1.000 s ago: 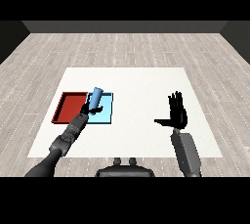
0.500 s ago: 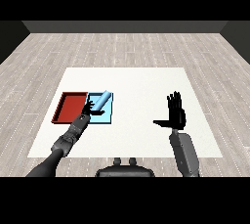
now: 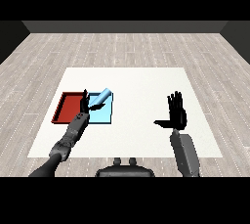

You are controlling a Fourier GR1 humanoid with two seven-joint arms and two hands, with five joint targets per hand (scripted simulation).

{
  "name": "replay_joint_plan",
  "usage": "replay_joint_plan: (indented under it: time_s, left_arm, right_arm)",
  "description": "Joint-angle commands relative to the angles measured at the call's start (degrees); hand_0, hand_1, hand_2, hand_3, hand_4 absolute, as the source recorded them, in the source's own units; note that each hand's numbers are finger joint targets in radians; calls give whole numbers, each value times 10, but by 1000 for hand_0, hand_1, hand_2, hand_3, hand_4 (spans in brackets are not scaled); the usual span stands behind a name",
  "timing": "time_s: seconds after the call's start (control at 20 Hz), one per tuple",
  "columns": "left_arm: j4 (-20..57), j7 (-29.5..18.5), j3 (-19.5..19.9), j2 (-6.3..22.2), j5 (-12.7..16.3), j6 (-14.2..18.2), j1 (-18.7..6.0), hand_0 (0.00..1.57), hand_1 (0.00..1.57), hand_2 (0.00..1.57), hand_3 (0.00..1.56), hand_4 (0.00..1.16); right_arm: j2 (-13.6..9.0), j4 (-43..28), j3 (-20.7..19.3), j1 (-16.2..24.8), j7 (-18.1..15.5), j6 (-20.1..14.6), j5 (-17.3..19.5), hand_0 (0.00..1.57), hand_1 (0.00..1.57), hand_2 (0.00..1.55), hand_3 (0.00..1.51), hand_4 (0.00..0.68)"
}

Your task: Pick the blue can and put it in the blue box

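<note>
Blue can (image 3: 101,98) lies tilted in the blue tray (image 3: 103,115), left hand (image 3: 84,103) released beside it; a careless pullback could knock it out. Right hand (image 3: 177,112) open.

The left hand (image 3: 85,103) hides the light blue tray's (image 3: 105,115) left edge and the blue can's (image 3: 101,98) lower end.

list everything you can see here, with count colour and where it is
table: 1, white, centre of the wood-plank floor
red tray: 1, red, left part of the table
blue tray: 1, light blue, right beside the red tray
blue can: 1, light blue, tilted over the blue tray's far end
left hand: 1, black, at the seam between the trays, next to the can, fingers straight
right hand: 1, black, raised over the table's right part, fingers spread, holding nothing
forearms: 2, grey, coming in from the lower corners
</note>
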Motion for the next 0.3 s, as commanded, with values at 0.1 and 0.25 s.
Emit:
replay_joint_plan:
  time_s: [0.1,0.25]
  left_arm:
    - [-162,-145,3,-20,28,-86,63,0,0,0,0,0]
    - [-253,-174,-17,-23,35,-129,134,0,0,0,0,0]
  right_arm:
    - [6,-7,26,2,12,-25,37,0,0,0,0,0]
    - [-5,-3,21,3,10,-14,38,0,0,0,0,0]
